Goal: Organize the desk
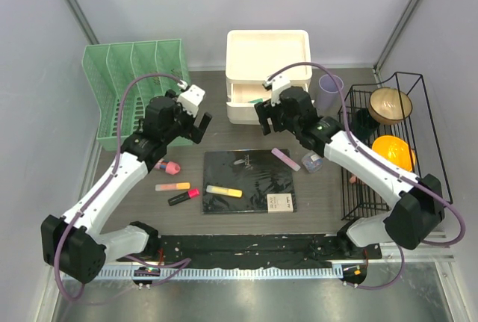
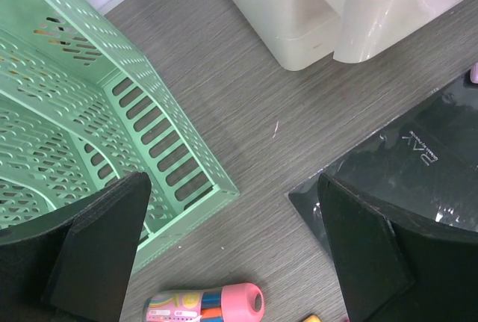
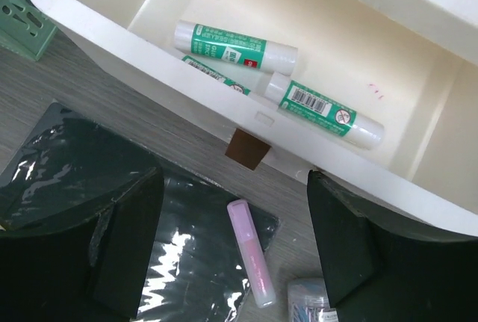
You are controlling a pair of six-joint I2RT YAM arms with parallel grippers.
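Observation:
The dark wood-grain desk [image 1: 239, 137] holds a black notebook [image 1: 250, 176] at its middle. A yellow highlighter [image 1: 224, 191] and a white card [image 1: 278, 202] lie on the notebook. A lilac highlighter [image 1: 285, 159] lies across its far right corner, also in the right wrist view [image 3: 251, 251]. A pink-capped marker tube [image 1: 169, 165], an orange highlighter [image 1: 172, 186] and a black-pink one [image 1: 183, 196] lie to its left. My left gripper [image 1: 198, 124] hangs open and empty above the desk, beyond the tube [image 2: 202, 305]. My right gripper [image 1: 263, 122] is open and empty by the open drawer [image 3: 246, 105].
The white drawer unit [image 1: 267, 53] stands at the back; its drawer holds three green-labelled glue sticks [image 3: 235, 44]. A green file rack [image 1: 134, 75] stands back left. A purple cup [image 1: 331, 87], a small clip box [image 1: 312, 161] and a black wire rack [image 1: 418, 113] with two bowls are on the right.

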